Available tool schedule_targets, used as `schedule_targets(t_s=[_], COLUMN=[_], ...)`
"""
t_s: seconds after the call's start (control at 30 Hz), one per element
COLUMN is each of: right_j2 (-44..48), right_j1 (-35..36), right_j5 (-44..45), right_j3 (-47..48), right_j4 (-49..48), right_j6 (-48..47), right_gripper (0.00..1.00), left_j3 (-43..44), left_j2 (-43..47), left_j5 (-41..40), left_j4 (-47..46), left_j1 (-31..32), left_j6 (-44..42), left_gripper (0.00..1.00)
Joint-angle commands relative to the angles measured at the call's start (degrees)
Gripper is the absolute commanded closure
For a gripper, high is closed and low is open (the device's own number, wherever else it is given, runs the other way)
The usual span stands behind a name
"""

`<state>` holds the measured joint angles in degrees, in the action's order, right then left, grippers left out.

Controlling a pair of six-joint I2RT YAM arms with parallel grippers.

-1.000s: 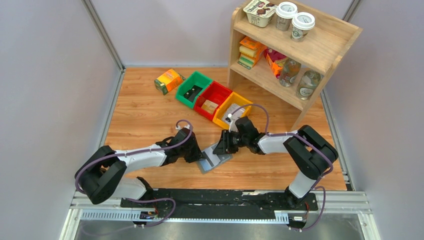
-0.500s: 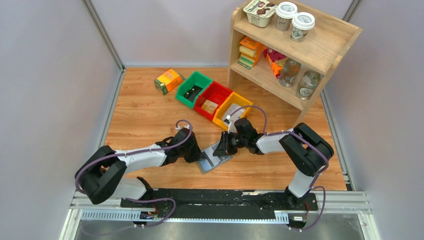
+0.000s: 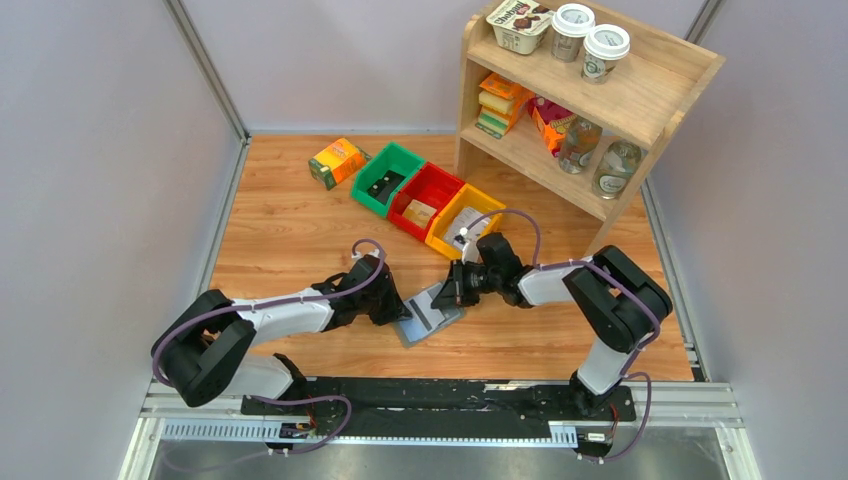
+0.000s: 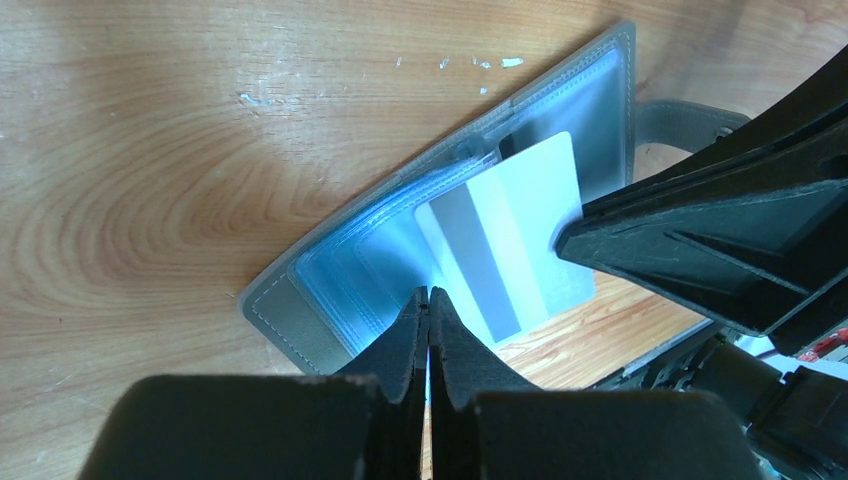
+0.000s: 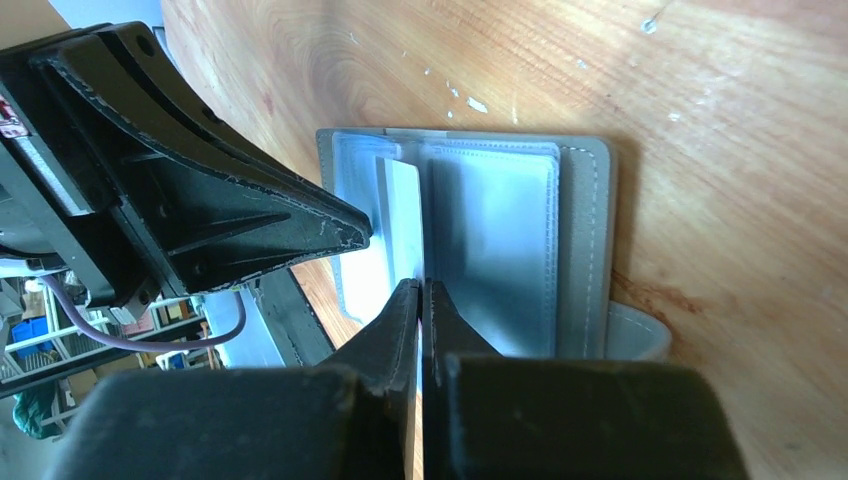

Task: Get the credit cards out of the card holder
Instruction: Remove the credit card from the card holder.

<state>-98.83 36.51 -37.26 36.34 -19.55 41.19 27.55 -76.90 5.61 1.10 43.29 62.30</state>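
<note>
From above, the open card holder [image 3: 420,328] lies on the table [image 3: 290,220] between both arms. Left wrist: the left gripper [image 4: 428,298] has its fingers pressed together, tips on the holder's clear pocket. Right wrist: the right gripper [image 5: 420,290] pinches a white credit card [image 5: 400,210] partly out of the holder.

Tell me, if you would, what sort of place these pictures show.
Most likely a robotics lab test cell: plain grey panels enclose a wooden table, the left arm and right arm are bolted to a rail, and a shelf of groceries looks staged as props.
</note>
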Motion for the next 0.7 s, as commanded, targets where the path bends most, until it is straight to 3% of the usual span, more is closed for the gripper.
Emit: schedule_targets(t_s=[0.0,0.17,0.47,0.67], right_j2=[2.6,6.4,17.7,24.6], right_j1=[-1.7,-2.7,-2.6,-0.7], right_j5=[0.3,1.7,8.8,15.2], right_j3=[-1.0,-0.9,2.9,10.1], right_j4=[-0.6,4.2,22.9,34.8], right_j6=[-1.9,-5.1,-13.8,-21.0], right_gripper=[1.0,1.0,1.0,1.0], left_j3=[-1.6,-1.8,-0.2,3.3], left_j2=[-1.0,0.0,5.7,17.1], left_j5=[-0.2,-0.4,-3.0,-10.4], left_j4=[1.8,2.1,5.7,14.4], left_j1=[-0.3,-0.3,-0.3,-0.4], left_j6=[-0.5,-0.6,-4.4,-9.0], left_gripper=[1.0,1.0,0.99,0.82])
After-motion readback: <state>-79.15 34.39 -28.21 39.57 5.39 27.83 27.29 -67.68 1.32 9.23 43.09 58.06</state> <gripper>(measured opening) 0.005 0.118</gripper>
